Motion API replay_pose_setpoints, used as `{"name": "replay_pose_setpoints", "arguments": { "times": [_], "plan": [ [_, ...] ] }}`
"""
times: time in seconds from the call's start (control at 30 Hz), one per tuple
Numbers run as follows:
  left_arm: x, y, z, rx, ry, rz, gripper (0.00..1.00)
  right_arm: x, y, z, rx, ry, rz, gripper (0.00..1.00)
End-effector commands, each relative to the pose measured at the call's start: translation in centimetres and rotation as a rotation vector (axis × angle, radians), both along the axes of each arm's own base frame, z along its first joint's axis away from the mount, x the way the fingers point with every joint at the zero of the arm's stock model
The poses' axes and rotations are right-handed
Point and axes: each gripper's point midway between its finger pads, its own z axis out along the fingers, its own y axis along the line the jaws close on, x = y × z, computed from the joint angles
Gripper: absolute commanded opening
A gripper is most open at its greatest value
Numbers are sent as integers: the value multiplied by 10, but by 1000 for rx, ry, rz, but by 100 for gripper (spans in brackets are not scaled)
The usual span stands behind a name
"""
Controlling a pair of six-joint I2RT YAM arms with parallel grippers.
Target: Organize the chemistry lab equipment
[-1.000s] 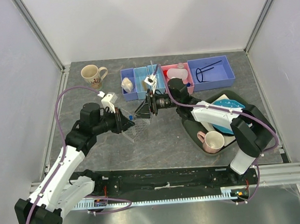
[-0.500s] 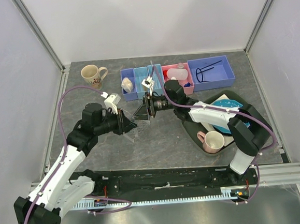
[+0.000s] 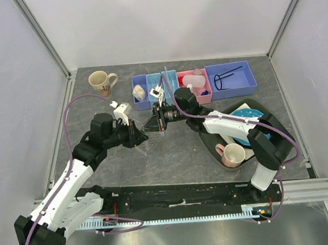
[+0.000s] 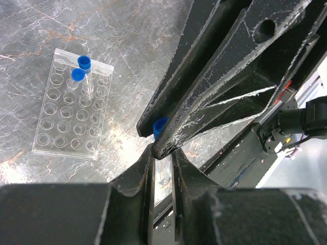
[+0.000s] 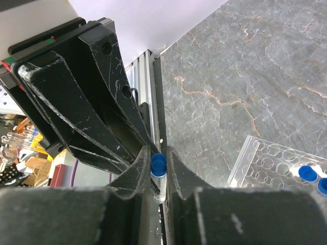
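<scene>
Where the two arms meet above the grey table, a single blue-capped tube is gripped from both sides. Its clear body is pinched in the narrow left claw, and its cap is clamped by the right claw, closed tight on it. Below, a clear rack is seen lying on the table, with two more capped tubes stood at one end.
</scene>
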Motion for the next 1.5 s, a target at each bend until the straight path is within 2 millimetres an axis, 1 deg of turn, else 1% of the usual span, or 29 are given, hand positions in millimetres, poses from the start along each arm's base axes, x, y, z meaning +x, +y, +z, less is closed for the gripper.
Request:
{"name": "replay_pose_setpoints", "arguments": {
  "times": [0.0, 0.13, 0.17, 0.2, 0.23, 0.27, 0.3, 0.33, 0.37, 0.4, 0.47, 0.63, 0.67, 0.83, 0.87, 0.9, 1.0, 1.03, 1.07, 1.13, 1.2, 1.27, 1.33, 1.37, 1.4, 1.43, 1.47],
  "plan": [
    [15, 4, 34, -9, -141, 41, 7, -4, 6, 9, 9, -46, 30, 14],
    [14, 3, 30, -20, -116, 43, 16, -5, 5, 13, 19, -56, 31, 10],
    [12, 1, 28, -28, -96, 42, 23, -5, 5, 14, 21, -61, 32, 10],
    [11, 1, 26, -31, -85, 42, 28, -4, 4, 14, 21, -64, 26, 10],
    [9, 0, 24, -37, -78, 36, 42, -2, 4, 16, 24, -68, 21, 9],
    [8, 0, 21, -41, -64, 38, 57, -2, 3, 16, 26, -70, 20, 9],
    [7, -1, 20, -45, -62, 34, 61, -1, 3, 17, 27, -68, 16, 9],
    [6, -2, 19, -50, -60, 31, 62, 1, 2, 17, 28, -69, 12, 9],
    [6, -1, 18, -54, -61, 34, 68, 2, 1, 17, 29, -67, 8, 9],
    [4, -1, 19, -62, -68, 35, 69, 3, 0, 18, 31, -65, 4, 9],
    [5, 1, 19, -64, -81, 51, 74, 7, -3, 19, 35, -67, -7, 8],
    [5, 10, 32, -72, -139, 96, 83, 17, -9, 21, 44, -62, -32, 8],
    [7, 12, 32, -70, -144, 112, 86, 19, -11, 21, 48, -65, -36, 8],
    [6, 16, 32, -68, -153, 131, 92, 31, -20, 24, 59, -63, -69, 8],
    [5, 16, 31, -70, -151, 135, 97, 31, -21, 23, 61, -61, -71, 8],
    [5, 17, 30, -71, -148, 143, 100, 32, -22, 24, 64, -62, -73, 8],
    [6, 26, 25, -69, -129, 211, 100, 36, -25, 26, 70, -83, -84, 8],
    [6, 27, 23, -67, -128, 216, 99, 36, -28, 23, 66, -92, -88, 8],
    [5, 29, 24, -73, -134, 225, 99, 36, -29, 25, 68, -113, -94, 8],
    [3, 31, 25, -78, -135, 240, 100, 42, -32, 19, 54, -170, -124, 8],
    [4, 38, 20, -60, -127, 277, 100, 45, -33, 18, 47, -221, -132, 8],
    [4, 45, 14, -41, -107, 323, 99, 49, -33, 13, 27, -249, -147, 8],
    [5, 51, 8, -30, -77, 371, 99, 55, -30, 10, 1, -328, -161, 8],
    [5, 59, 4, -4, -59, 415, 99, 55, -30, 4, -26, -338, -161, 8],
    [5, 63, 3, 5, -49, 441, 99, 50, -25, 4, -36, -370, -148, 8],
    [4, 65, 5, 1, -36, 460, 99, 52, -23, 4, -51, -426, -144, 8],
    [7, 75, 5, 25, -42, 514, 99, 52, -22, -1, -81, -446, -145, 8]
  ]
}}
